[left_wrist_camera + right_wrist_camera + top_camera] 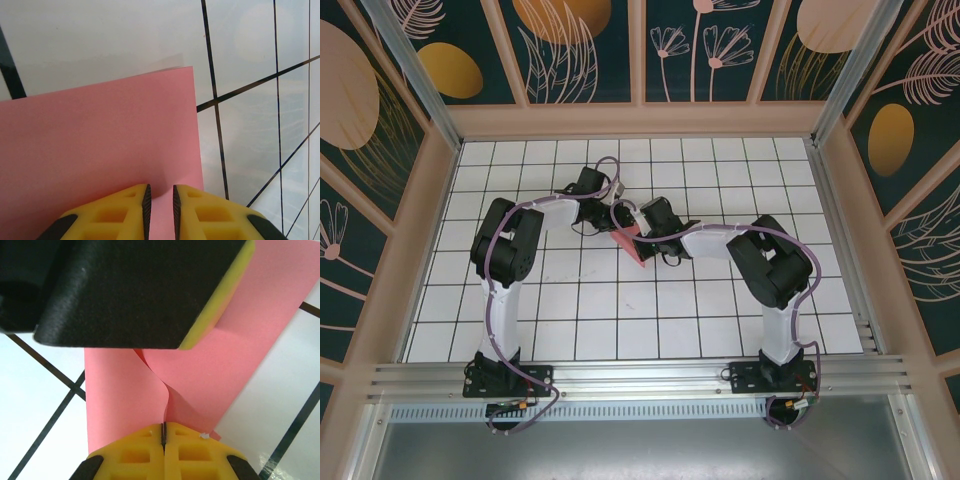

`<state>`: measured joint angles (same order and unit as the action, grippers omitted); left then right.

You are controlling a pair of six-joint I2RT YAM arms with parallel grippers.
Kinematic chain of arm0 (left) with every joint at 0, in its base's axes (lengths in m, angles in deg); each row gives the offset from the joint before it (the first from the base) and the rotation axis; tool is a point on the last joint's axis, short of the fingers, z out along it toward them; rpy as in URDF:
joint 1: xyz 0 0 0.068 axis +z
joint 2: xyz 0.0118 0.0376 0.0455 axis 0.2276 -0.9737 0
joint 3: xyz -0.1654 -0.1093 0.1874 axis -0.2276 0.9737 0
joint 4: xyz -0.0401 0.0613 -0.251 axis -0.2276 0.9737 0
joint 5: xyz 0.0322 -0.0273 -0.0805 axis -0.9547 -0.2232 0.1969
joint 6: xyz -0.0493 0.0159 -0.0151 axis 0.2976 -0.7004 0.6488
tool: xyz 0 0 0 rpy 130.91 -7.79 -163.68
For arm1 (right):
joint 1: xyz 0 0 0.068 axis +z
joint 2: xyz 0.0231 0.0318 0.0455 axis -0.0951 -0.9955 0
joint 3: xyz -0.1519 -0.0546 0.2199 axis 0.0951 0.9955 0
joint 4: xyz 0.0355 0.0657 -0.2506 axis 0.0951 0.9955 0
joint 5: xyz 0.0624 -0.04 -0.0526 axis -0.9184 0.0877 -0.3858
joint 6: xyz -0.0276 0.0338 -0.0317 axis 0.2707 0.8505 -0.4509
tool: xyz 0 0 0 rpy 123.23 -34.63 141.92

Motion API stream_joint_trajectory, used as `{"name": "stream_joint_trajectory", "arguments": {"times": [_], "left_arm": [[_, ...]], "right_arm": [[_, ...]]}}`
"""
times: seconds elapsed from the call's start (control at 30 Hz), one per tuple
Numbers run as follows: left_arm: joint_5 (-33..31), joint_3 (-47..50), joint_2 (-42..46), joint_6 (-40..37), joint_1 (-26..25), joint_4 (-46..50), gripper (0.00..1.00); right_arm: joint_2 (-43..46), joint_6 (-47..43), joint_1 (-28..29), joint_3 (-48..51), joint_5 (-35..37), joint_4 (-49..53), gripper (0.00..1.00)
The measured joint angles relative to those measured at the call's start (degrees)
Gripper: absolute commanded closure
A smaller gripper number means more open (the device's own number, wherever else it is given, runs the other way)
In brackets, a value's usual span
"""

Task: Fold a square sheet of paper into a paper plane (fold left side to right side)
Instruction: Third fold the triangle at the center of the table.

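Nearest, at the front edge, the ribbed silver aluminium rail (pixel 640 378) carries both arm bases; beyond it spreads the white tabletop (pixel 620 320), ruled in black grid lines; the black-and-white left arm (pixel 505 250) and right arm (pixel 775 265) bend inward and meet over its middle; there, between their wrists, the thin salmon-pink sheet of paper (pixel 631 250) shows as a small wedge. In the right wrist view the paper curls upward in two layers, one edge running down into the seam of the yellow right end effector (pixel 163 427), whose fingers are pressed together, pinching that edge; above, a black finger with a yellow pad (pixel 215 315) lies against the paper. In the left wrist view the yellow left end effector (pixel 160 192) has its fingers a narrow slit apart, with pink showing behind the slit; whether it grips the paper I cannot tell.
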<state>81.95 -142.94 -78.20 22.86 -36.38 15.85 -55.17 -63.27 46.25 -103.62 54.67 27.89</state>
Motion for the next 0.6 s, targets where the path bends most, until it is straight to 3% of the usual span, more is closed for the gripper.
{"name": "stream_joint_trajectory", "arguments": {"times": [0.6], "left_arm": [[0.0,0.0,0.0,0.0,0.0,-0.02,0.77]], "right_arm": [[0.0,0.0,-0.37,-0.5,-0.02,0.52,1.0]]}}
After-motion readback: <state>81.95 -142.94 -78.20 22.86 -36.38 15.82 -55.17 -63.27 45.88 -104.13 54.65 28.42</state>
